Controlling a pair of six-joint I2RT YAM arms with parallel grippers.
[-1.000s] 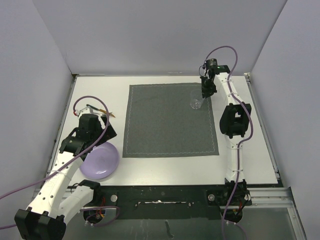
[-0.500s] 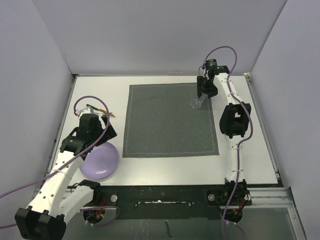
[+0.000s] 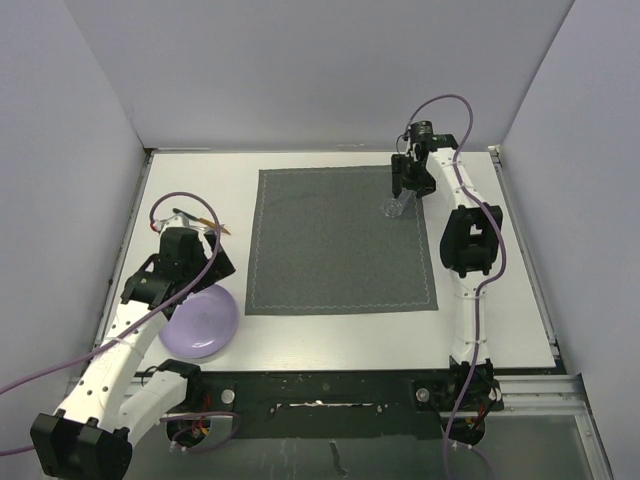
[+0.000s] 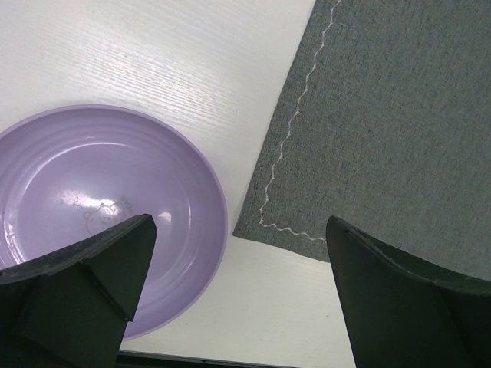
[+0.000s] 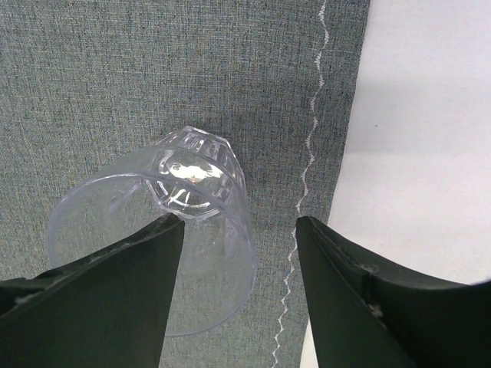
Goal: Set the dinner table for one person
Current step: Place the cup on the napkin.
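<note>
A clear glass (image 3: 391, 208) stands upright on the far right corner of the dark grey placemat (image 3: 340, 250), which lies on the white dinner table (image 3: 500, 300). My right gripper (image 3: 402, 180) hovers just over it, open. In the right wrist view the glass (image 5: 184, 207) sits free beside the left finger (image 5: 115, 307), with the gripper (image 5: 239, 226) gripping nothing. A purple plate (image 3: 200, 320) lies on the table at the near left. My left gripper (image 3: 188, 262) hangs open above its far edge. The left wrist view shows the plate (image 4: 92, 207), the mat's corner (image 4: 383, 115) and the open gripper (image 4: 238, 230).
A thin stick-like item with an orange end (image 3: 208, 223) lies by the left arm, partly hidden. White walls close in the table at the back and both sides. The arm bases and a black rail (image 3: 320, 390) run along the near edge.
My right gripper has opened and let go of the glass. The glass stays on the mat. The left arm has barely moved.
</note>
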